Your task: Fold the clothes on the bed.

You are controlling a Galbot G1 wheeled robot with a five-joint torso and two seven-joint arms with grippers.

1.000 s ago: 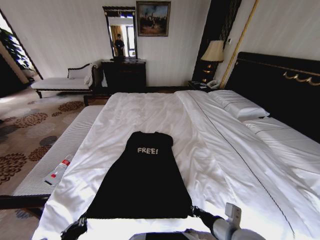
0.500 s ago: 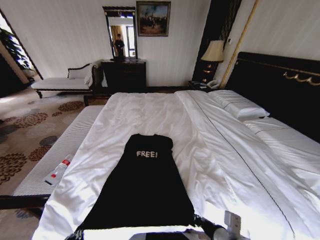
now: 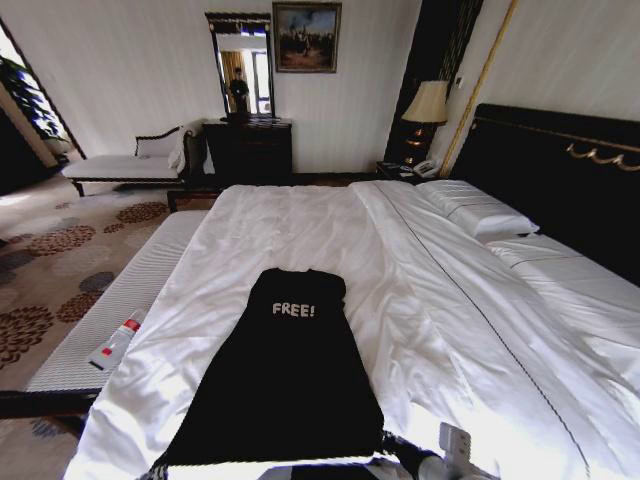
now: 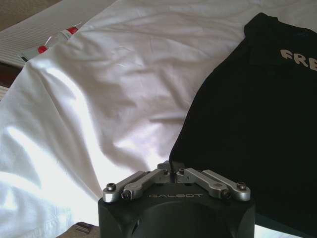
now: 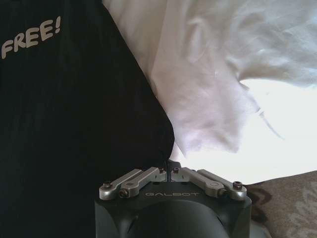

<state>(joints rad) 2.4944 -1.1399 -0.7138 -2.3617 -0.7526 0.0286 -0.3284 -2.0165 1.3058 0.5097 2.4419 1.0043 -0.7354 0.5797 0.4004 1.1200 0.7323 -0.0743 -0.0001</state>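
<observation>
Your left gripper (image 4: 172, 167) is pinched closed on the near left corner of the black T-shirt (image 3: 285, 375); your right gripper (image 5: 170, 169) is clamped the same way on the near right corner. The shirt lies lengthwise on the white sheet of the bed (image 3: 440, 300), "FREE!" lettering (image 3: 294, 309) toward the far end, hem at the near edge beside your arms. Its sleeves look already tucked in, leaving a narrow strip. By my reading, you have the lengthwise fold yet to make: hem up toward the collar.
</observation>
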